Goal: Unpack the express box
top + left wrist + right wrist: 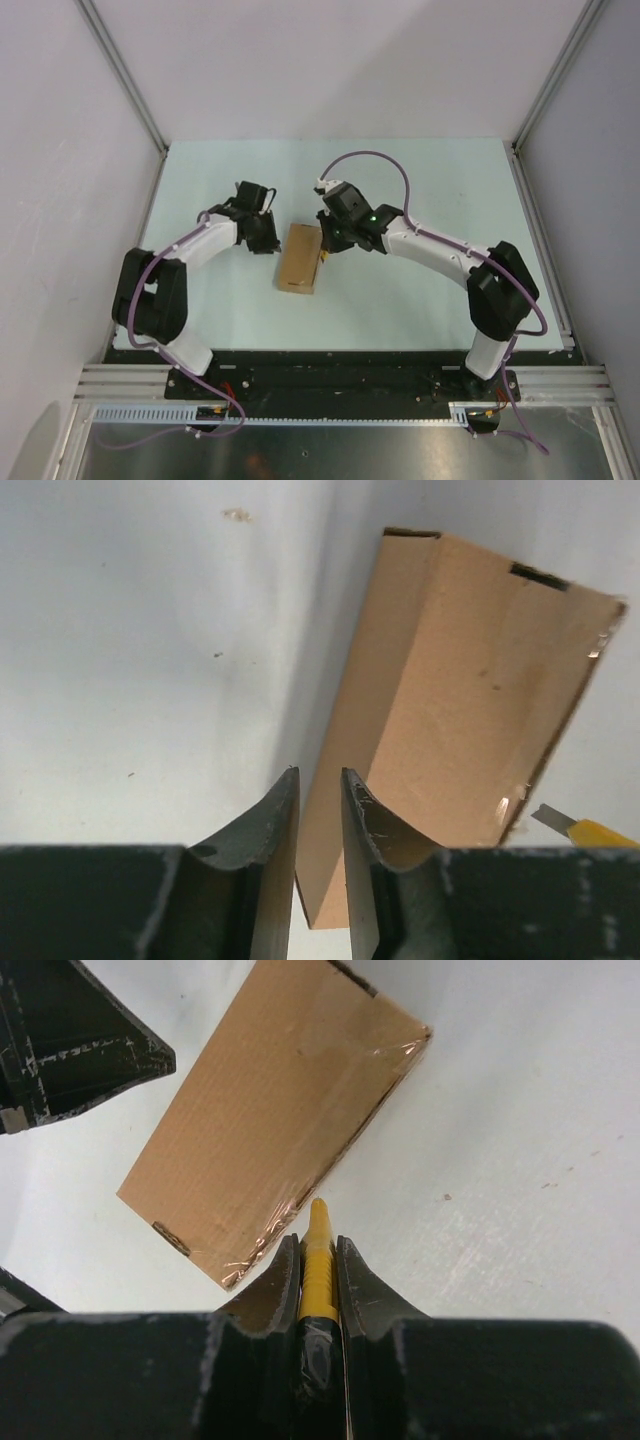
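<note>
The express box (299, 258) is a flat brown carton lying shut on the table between both arms, with clear tape along its edges. My right gripper (317, 1240) is shut on the yellow-black utility knife (318, 1270). The knife's tip sits at the taped long edge of the box (270, 1110). My left gripper (320, 780) hangs at the box's (470, 680) left edge. Its jaws stand a narrow gap apart with nothing between them, and the right finger overlaps the carton's side. The knife's blade (585, 828) shows past the box's far side.
The pale table (420, 190) is enclosed by grey walls and aluminium posts (140, 110). Both arm bases are bolted at the near edge (330, 375). The left gripper's black body (70, 1040) shows just beyond the box in the right wrist view.
</note>
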`<state>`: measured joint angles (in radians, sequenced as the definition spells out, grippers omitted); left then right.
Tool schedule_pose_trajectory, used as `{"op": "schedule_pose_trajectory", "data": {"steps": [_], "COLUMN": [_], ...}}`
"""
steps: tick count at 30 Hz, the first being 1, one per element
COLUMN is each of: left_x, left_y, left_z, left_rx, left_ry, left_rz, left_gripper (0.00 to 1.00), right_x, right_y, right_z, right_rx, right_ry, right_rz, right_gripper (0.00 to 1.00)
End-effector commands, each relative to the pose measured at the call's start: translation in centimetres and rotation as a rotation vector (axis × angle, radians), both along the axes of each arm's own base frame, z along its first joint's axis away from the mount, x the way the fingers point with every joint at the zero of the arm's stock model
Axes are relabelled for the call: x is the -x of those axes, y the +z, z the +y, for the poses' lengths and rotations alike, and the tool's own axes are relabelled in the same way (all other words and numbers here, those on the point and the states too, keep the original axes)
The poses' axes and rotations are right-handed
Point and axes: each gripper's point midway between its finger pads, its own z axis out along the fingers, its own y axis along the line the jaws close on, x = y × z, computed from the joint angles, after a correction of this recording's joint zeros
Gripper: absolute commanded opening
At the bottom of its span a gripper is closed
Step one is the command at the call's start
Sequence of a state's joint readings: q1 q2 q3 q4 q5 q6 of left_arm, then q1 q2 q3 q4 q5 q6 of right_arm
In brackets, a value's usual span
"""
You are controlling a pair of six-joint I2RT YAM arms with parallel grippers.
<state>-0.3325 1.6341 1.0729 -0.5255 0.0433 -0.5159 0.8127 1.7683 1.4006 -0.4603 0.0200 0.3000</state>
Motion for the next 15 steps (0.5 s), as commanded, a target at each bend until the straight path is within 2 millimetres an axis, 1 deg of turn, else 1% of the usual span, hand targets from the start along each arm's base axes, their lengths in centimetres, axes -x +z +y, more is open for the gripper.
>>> {"op": "schedule_pose_trajectory", "data": {"steps": [1, 2, 3, 4, 6, 8, 11, 12, 15], "left_x": [-0.6, -0.5, -0.5, -0.3, -0.1, 0.2, 0.2, 0.4, 0.7], "left_y": [2.9, 3.0, 3.1, 2.7, 2.4, 1.5, 0.0, -0.3, -1.1], "left_z": [-1.8, -2.2, -2.9, -3.1, -3.6, -3.6, -2.4, -2.1, -1.3], "left_rx": [0.127, 0.144, 0.184, 0.195, 0.224, 0.224, 0.200, 0.202, 0.210], "left_ry": [-0.041, -0.053, -0.078, -0.081, -0.096, -0.090, -0.027, -0.017, 0.016], "left_rz": [-0.085, -0.087, -0.091, -0.078, -0.071, -0.048, -0.012, 0.001, 0.031], "left_gripper": [0.29, 0.29, 0.31, 0.31, 0.32, 0.32, 0.22, 0.17, 0.14], "right_x": [-0.5, -0.6, -0.6, -0.5, -0.6, -0.4, -0.4, -0.4, -0.3], "right_y": [2.9, 2.9, 2.9, 2.8, 2.8, 2.8, 2.8, 2.7, 2.7], "right_z": [-0.8, -1.0, -1.1, -1.1, -1.3, -1.4, -1.6, -1.7, -1.7], "right_rx": [-0.031, -0.027, -0.024, -0.022, -0.016, -0.014, -0.014, -0.011, -0.011], "right_ry": [-0.076, -0.081, -0.083, -0.085, -0.090, -0.090, -0.096, -0.099, -0.102], "right_rz": [-0.061, -0.062, -0.062, -0.061, -0.063, -0.062, -0.063, -0.062, -0.065], "right_gripper": [0.00, 0.00, 0.00, 0.00, 0.00, 0.00, 0.00, 0.00, 0.00]}}
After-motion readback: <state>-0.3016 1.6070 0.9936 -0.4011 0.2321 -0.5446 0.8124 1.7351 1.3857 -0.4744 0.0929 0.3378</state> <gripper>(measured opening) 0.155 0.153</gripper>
